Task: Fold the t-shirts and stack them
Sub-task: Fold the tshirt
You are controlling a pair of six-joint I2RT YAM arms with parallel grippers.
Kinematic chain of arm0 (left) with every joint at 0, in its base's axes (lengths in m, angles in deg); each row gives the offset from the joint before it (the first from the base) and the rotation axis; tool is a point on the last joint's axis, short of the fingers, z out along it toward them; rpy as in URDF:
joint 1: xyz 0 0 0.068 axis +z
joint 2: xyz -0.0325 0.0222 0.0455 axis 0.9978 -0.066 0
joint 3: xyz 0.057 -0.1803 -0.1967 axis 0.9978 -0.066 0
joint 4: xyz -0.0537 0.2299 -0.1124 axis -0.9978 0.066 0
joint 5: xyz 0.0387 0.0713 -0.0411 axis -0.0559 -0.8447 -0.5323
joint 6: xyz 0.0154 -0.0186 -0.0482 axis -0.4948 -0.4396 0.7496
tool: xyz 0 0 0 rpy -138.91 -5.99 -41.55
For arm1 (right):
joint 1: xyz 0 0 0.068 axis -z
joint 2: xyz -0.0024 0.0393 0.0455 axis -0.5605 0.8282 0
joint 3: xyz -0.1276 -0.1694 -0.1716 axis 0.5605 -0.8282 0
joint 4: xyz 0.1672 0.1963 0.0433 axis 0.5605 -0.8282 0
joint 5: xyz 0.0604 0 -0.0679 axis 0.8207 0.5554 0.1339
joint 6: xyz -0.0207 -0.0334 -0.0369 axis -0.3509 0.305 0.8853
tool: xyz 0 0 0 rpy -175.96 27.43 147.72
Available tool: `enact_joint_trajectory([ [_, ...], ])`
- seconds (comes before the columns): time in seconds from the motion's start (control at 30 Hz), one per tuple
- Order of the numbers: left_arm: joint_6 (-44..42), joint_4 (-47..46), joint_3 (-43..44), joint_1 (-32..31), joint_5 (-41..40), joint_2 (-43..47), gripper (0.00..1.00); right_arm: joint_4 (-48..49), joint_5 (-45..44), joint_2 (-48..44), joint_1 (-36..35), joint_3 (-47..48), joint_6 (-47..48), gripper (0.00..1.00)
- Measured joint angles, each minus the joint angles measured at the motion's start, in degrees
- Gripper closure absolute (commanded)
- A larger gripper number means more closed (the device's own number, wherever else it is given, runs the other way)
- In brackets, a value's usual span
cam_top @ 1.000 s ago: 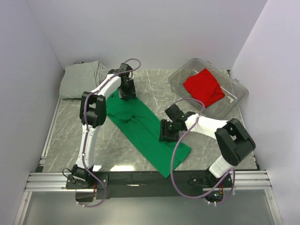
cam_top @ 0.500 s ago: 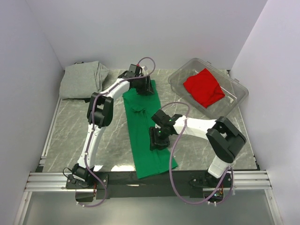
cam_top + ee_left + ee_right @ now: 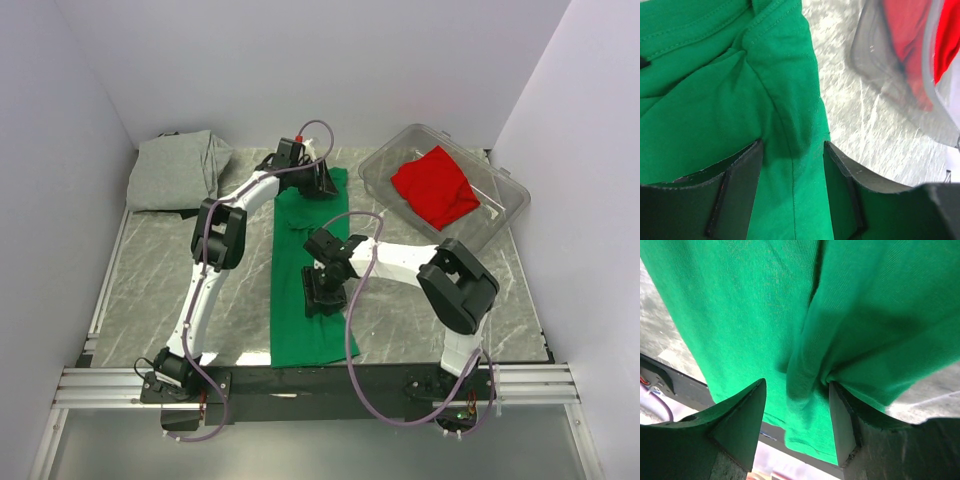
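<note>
The bright green t-shirt lies as a long strip down the table's middle, its lower end at the front edge. My left gripper presses on its far end, jaws apart, flat cloth with a seam between the fingers. My right gripper stands on the strip's lower half, open, straddling a raised ridge of green cloth. The red t-shirt lies in the clear bin. At the back left corner sits the grey t-shirt, folded.
The clear bin's rim with red cloth behind it is close to the right of my left gripper. The black front rail runs under the green shirt's lower hem. White walls close in the table on three sides.
Both grippers swung the green shirt round, from a diagonal lie to nearly straight up and down. The left gripper moved right along the back; the right gripper moved left.
</note>
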Motion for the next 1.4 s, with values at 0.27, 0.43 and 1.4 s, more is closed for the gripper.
enact_joint_trajectory([
  [0.27, 3.28, -4.66, 0.72, -0.04, 1.11, -1.38, 0.40, -1.60, -0.55, -0.07, -1.29, 1.09, 0.00, 0.37],
  [0.43, 6.75, -7.76, 0.70, -0.09, 1.03, -1.57, 0.38, -3.93, -1.57, -7.37, -2.29, -0.76, -0.50, 0.35],
  [1.4, 10.05, 9.25, -68.76, 0.26, -23.58, 72.26, 0.40, -0.83, 7.02, -25.92, -3.72, -25.59, 4.04, 0.39],
])
